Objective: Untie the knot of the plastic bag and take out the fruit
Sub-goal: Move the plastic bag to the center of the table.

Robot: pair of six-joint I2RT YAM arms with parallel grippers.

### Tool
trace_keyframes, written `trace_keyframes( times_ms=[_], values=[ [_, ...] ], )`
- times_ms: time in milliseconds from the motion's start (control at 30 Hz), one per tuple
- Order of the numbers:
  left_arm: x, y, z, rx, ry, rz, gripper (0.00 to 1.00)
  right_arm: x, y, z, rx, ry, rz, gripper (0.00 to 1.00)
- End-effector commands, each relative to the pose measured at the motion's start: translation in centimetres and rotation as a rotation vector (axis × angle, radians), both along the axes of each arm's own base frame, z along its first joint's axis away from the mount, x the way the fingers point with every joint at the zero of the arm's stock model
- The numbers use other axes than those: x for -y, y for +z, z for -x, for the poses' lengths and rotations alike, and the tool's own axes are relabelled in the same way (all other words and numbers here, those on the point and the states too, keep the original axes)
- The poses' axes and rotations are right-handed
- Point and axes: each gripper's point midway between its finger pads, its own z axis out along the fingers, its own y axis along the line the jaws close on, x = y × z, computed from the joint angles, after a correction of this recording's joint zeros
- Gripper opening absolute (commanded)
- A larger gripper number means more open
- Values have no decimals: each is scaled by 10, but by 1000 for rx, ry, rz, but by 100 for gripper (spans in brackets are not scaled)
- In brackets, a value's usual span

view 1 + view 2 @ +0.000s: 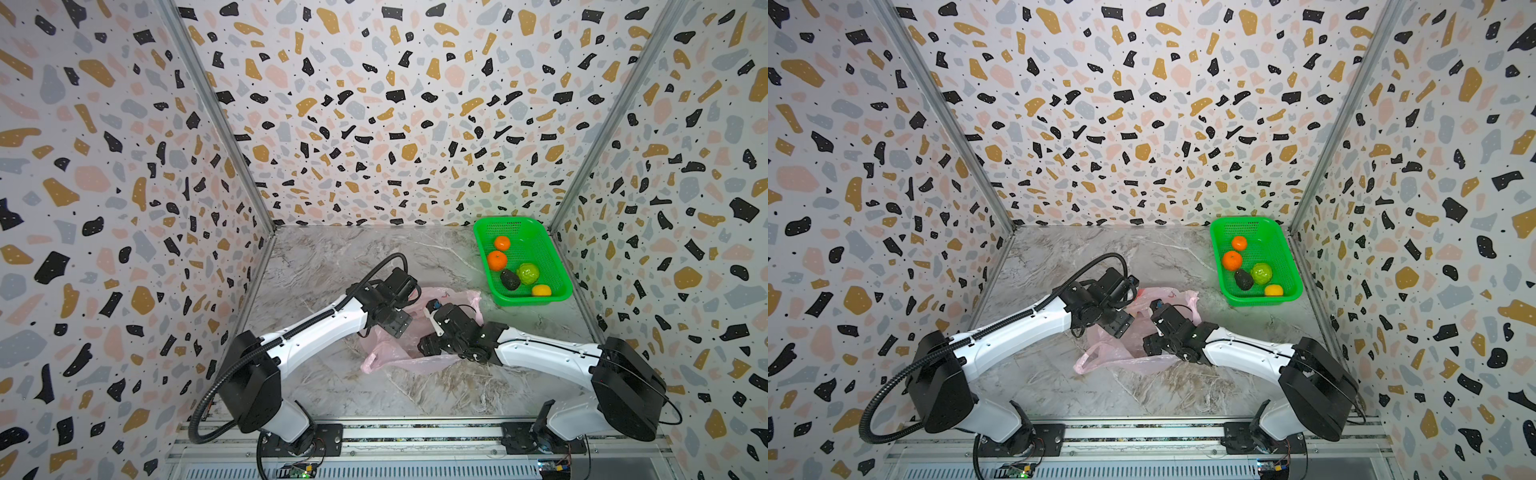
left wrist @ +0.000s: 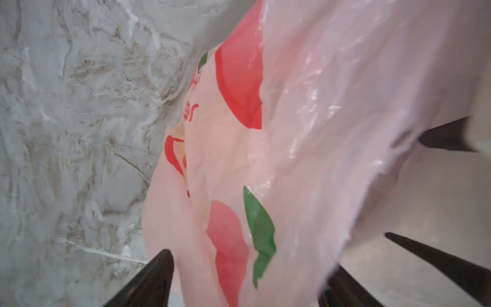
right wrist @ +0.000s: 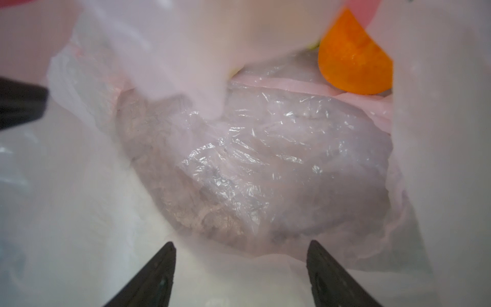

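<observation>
The pink plastic bag (image 1: 399, 353) (image 1: 1121, 357) lies crumpled mid-table under both arms. My left gripper (image 1: 399, 326) (image 2: 249, 279) is open, and a printed fold of the plastic bag (image 2: 265, 164) runs between its wide-apart fingers (image 2: 156, 279). My right gripper (image 1: 428, 345) (image 3: 241, 255) is open inside the plastic bag (image 3: 265, 164), with film all round it. An orange tangerine (image 3: 353, 58) lies deep in the bag beyond its fingertips (image 3: 326, 273). The knot is out of view.
A green basket (image 1: 540, 245) (image 1: 1275, 245) stands at the back right, holding two tangerines (image 1: 497, 260), a dark avocado (image 1: 510, 279), a green fruit (image 1: 528, 273) and a yellow-orange fruit (image 1: 541, 290). Patterned walls close three sides of the marble table (image 1: 332, 257).
</observation>
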Motion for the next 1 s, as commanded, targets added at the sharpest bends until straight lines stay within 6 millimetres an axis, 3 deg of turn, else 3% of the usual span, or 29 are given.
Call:
trace_keyframes(
  times_ms=[0, 67, 167, 267, 333, 533, 767, 833, 967],
  values=[
    [-25, 12, -13, 104, 64, -86, 73, 6, 5, -1, 18, -6, -5, 79],
    [-34, 16, -19, 152, 98, -116, 58, 8, 3, 0, 14, -7, -2, 79],
    [-37, 20, -21, 189, 111, -90, 45, 10, 1, 0, 10, -10, 0, 79],
    [-31, 22, -18, 178, 97, -29, 14, 11, -2, 1, 4, -10, 6, 79],
    [-24, 24, -14, 163, 76, 21, 0, 13, -4, 1, 1, -10, 13, 79],
    [-1, 34, 10, 106, -5, 201, 0, 33, -12, 10, -12, -16, 70, 79],
    [27, 33, 59, 50, -94, 345, 0, 70, -19, 23, -47, -58, 134, 80],
    [32, 36, 66, 54, -92, 412, 0, 68, -11, 24, -47, -53, 116, 80],
    [27, 44, 67, 89, -72, 429, 0, 40, 30, 20, -1, 18, 18, 83]
  ],
)
